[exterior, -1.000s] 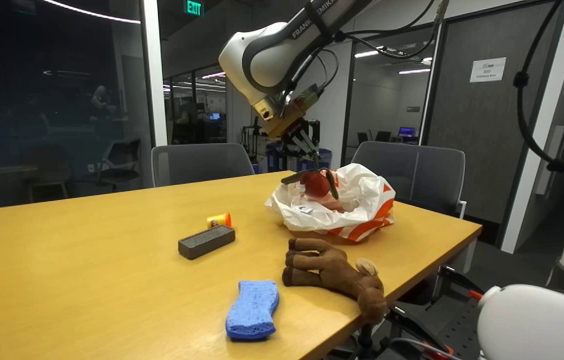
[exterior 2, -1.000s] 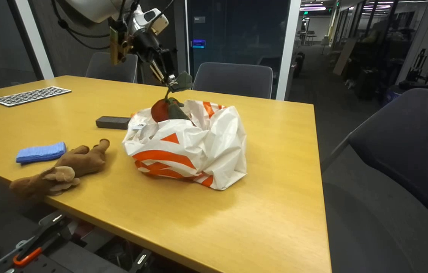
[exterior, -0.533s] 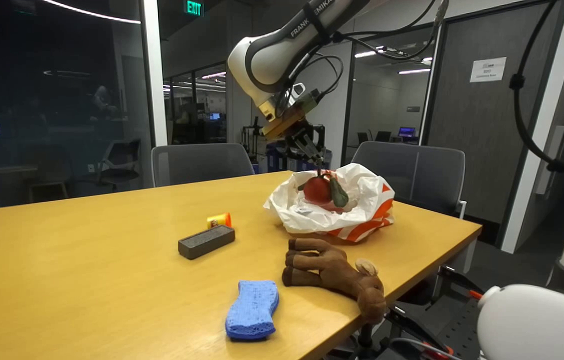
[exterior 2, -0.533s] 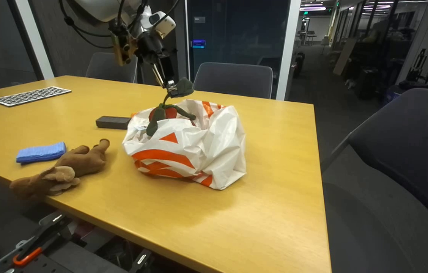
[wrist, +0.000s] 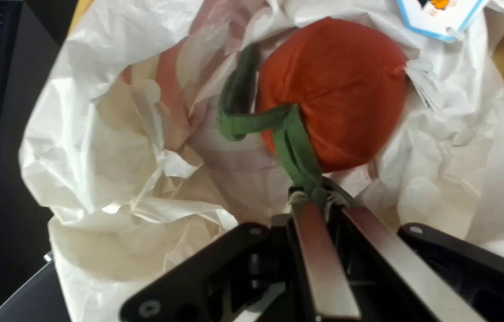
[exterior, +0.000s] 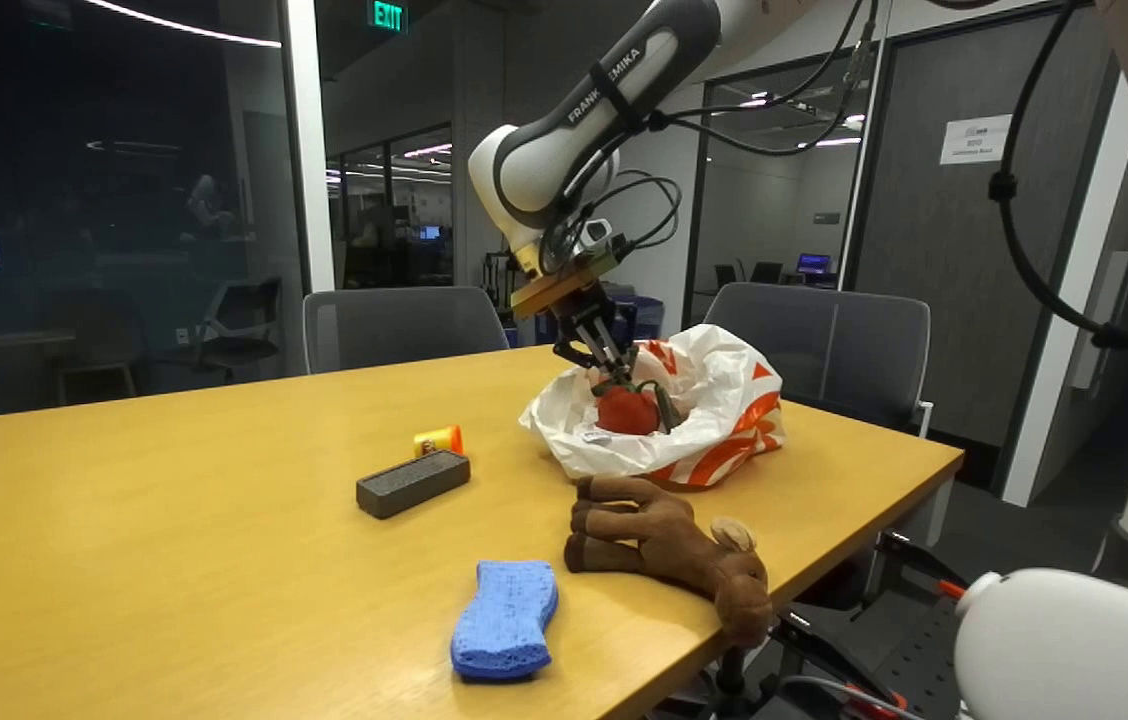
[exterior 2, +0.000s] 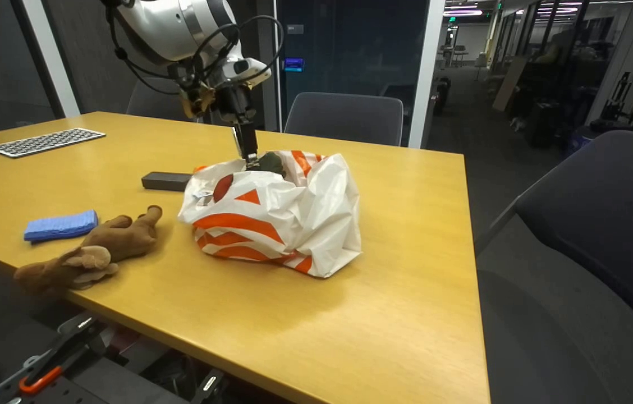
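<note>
A red round plush toy (wrist: 337, 89) with a green fabric stem (wrist: 294, 147) lies within the mouth of a crumpled white and orange plastic bag (exterior: 739, 385). My gripper (wrist: 315, 197) is shut on that stem, its two fingers almost together around the green fabric. In both exterior views the gripper (exterior 2: 250, 163) reaches down into the bag opening from above. Only a patch of the red toy (exterior 2: 223, 188) shows past the bag's front wall in exterior view 2, beside a dark green leaf (exterior 2: 270, 163). Whether the toy rests on the bag's bottom is hidden.
A brown plush animal (exterior: 664, 535) lies at the table edge near the bag. A blue sponge (exterior: 506, 618), a dark grey block (exterior: 414, 484) and a small yellow tub (exterior: 437, 441) are on the table (exterior: 174, 520). A keyboard (exterior 2: 47, 142) sits farther off.
My gripper has come down toward the bag, carrying the red toy by its stem. The toy has turned and sunk deeper into the bag, whose rim has shifted slightly.
</note>
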